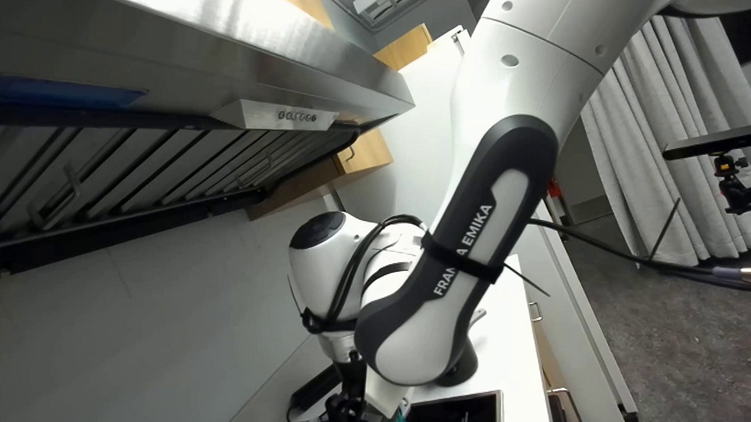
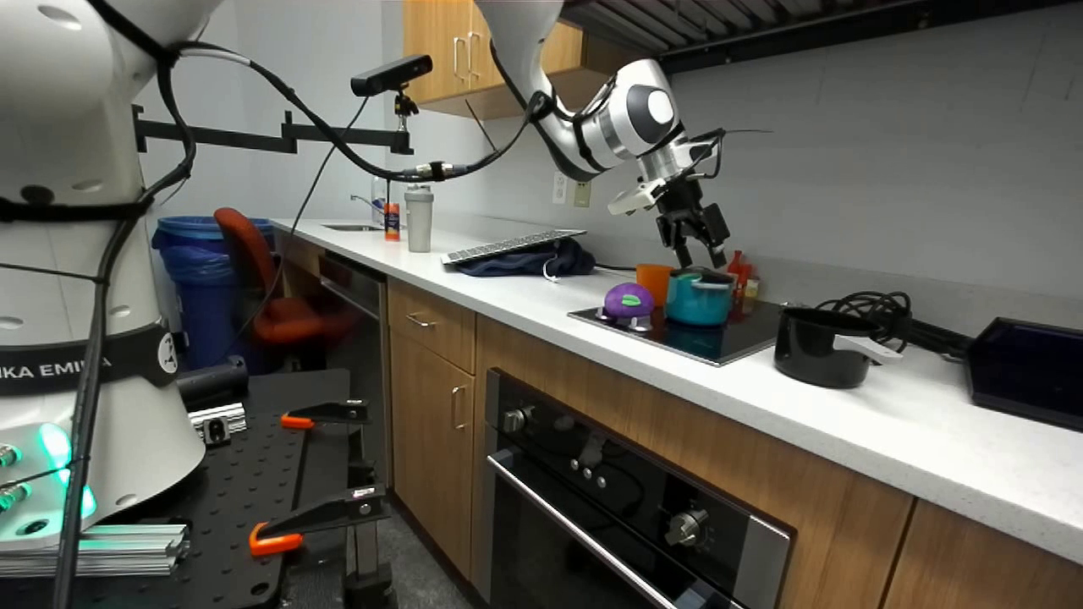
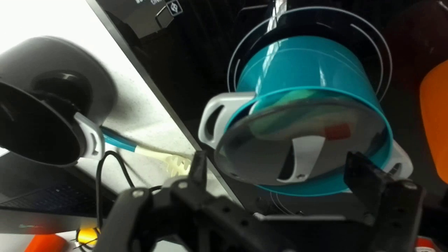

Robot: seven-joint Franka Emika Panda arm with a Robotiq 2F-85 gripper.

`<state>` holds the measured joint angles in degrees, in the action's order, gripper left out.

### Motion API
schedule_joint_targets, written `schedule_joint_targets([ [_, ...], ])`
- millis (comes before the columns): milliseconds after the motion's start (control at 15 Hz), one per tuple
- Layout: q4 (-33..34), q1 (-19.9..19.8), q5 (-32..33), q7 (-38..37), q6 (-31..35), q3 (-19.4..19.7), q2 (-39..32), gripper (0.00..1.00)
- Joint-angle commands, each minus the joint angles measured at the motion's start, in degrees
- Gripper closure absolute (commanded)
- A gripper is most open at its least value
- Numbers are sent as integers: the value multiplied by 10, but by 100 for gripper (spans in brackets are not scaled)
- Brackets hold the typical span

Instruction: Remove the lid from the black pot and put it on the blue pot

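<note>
The blue pot (image 2: 699, 300) stands on the cooktop and also shows in the wrist view (image 3: 304, 63). A glass lid (image 3: 252, 147) with a grey handle (image 3: 308, 154) lies askew on it, its left edge over the rim and a gap at the lower right. The lid shows thinly in an exterior view (image 2: 704, 272). The black pot (image 2: 816, 347) stands uncovered on the counter and shows at the left of the wrist view (image 3: 52, 91). My gripper (image 3: 276, 157) is open, its fingers apart on either side of the lid handle, holding nothing. In an exterior view the gripper (image 2: 700, 256) is just above the lid.
The cooktop (image 3: 175, 66) also carries a purple object (image 2: 629, 298) and an orange cup (image 2: 653, 281) close to the blue pot. Red bottles (image 2: 739, 269) stand behind. A slotted utensil (image 3: 154, 153) and cables (image 2: 871, 306) lie near the black pot. A range hood (image 1: 279, 95) hangs above.
</note>
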<state>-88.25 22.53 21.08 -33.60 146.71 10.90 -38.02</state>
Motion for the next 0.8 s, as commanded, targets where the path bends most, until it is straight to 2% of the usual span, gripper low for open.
schedule_joint_targets([
  [0,-140,43,66,-83,68,49,85,0],
  [333,-271,78,178,-205,89,86,175,0],
  [467,-310,66,235,-255,76,75,214,0],
  [600,-348,42,278,-290,59,49,257,0],
  [667,-369,75,271,-288,59,82,274,0],
  [733,-384,71,271,-291,55,77,287,0],
])
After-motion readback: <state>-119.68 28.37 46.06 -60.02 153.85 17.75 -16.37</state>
